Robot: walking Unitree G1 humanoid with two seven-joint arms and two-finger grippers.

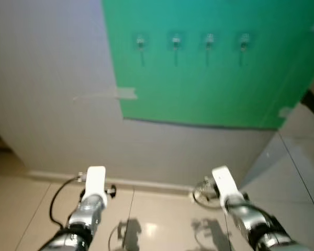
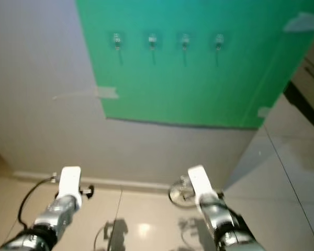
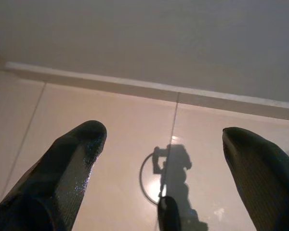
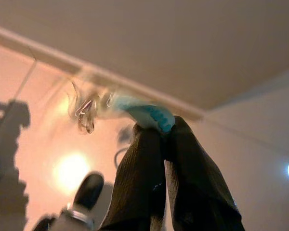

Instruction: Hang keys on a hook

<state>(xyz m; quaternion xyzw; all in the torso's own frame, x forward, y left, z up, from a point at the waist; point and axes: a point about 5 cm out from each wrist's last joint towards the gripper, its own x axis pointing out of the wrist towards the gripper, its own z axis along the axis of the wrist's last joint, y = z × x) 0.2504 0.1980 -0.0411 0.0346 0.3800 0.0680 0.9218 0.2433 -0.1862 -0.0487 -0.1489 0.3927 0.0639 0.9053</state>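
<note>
Several small clear hooks (image 1: 175,41) sit in a row high on a green panel (image 1: 199,89) fixed to the grey wall. My right gripper (image 4: 166,129) is shut on a teal tag (image 4: 147,114), and the keys (image 4: 86,109) dangle from it, blurred. In the left eye view the key ring (image 1: 201,191) hangs beside my right arm (image 1: 235,204), low down near the skirting and well below the hooks. My left gripper (image 3: 164,134) is open with nothing in it, held over the floor, and its arm (image 1: 89,209) is at the lower left.
A strip of tape (image 1: 126,94) holds the panel's left edge to the wall (image 1: 52,104). A pale skirting board (image 1: 146,184) meets a glossy beige tiled floor (image 1: 157,225). On the right, a reflective grey surface (image 1: 298,157) adjoins the wall.
</note>
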